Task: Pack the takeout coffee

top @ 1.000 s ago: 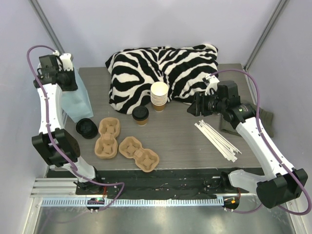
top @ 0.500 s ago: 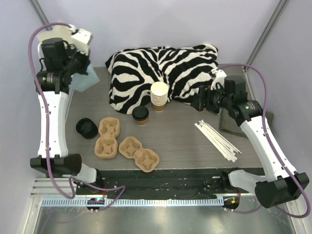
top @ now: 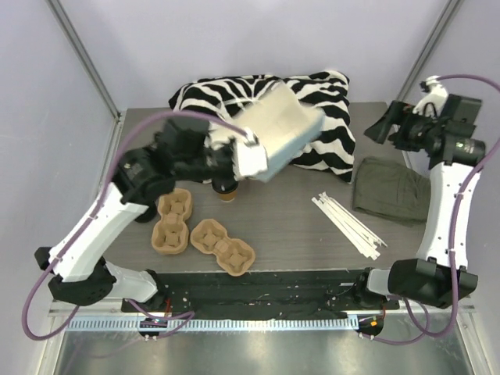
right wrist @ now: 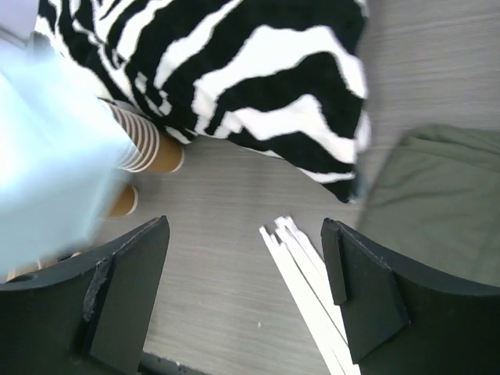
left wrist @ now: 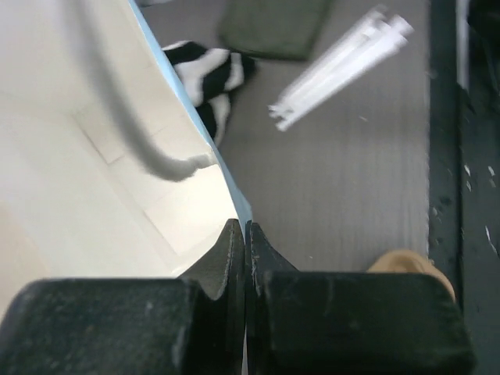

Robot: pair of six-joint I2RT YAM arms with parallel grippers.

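The left end effector (left wrist: 244,234) is clamped shut on the rim of a pale blue bag (top: 281,129), which it holds in the air, tilted, over the middle of the desk (top: 297,226). The coffee (top: 227,195) stands on the desk just below that arm, at the near edge of the zebra cloth (top: 328,94), its top hidden. Two carriers (top: 173,219) lie near left of it. The right end effector (right wrist: 244,234) is raised at the far right with its jaws wide apart and nothing between them. Below it lie the straws (top: 348,223) and a green cloth (top: 391,191).
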